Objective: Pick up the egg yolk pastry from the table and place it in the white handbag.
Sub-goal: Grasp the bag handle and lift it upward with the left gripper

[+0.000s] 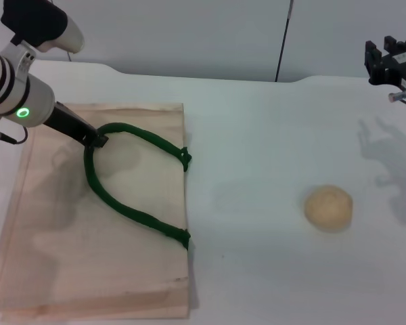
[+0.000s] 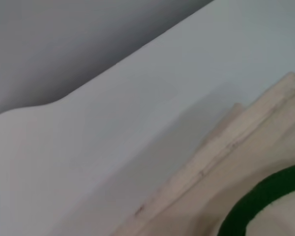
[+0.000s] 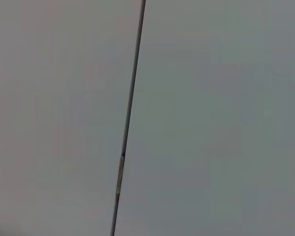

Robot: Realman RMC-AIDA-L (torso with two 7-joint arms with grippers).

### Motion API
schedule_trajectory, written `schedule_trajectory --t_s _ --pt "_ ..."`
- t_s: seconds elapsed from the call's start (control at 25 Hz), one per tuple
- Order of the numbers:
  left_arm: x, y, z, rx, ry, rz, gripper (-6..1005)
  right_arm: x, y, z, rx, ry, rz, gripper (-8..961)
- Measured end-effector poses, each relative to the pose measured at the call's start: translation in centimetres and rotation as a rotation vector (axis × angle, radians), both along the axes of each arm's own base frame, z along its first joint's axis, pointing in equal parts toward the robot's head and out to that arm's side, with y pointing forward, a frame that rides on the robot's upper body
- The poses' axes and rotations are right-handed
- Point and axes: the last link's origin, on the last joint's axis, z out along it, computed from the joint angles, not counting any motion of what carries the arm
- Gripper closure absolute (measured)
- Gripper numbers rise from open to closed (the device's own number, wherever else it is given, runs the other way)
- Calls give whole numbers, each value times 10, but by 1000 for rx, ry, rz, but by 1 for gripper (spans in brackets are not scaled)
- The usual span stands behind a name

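White desk (image 1: 257, 135) carrying all items. White handbag (image 1: 68, 257) — lying flat at the robot's left, its dark green handle (image 1: 122, 206) looped over the fabric. Left claw (image 1: 98, 141) at the top of that loop, closed on the handle and clear of the fabric. Right claw (image 1: 390, 62) raised at the far right, well apart from everything; it is partly open. Egg yolk pastry (image 1: 329, 208) — alone on the desk, right of the bag.
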Motion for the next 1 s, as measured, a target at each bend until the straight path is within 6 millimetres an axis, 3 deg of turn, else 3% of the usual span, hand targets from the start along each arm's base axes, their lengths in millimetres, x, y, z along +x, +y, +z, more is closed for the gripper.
schedule_trajectory --t_s 0.28,0.56,0.76,1.0 --pt "19 -4 18 19 -28 -59 874 2 0 0 0 -9 -4 639" --pt "47 -22 53 108 -68 -185 875 8 -6 -3 -10 -27 -12 638" --pt "65 -31 73 171 -60 -240 876 17 -21 -7 -29 -78 -8 638" --pt "74 -38 89 222 -46 -271 876 17 -51 2 3 -139 -62 637"
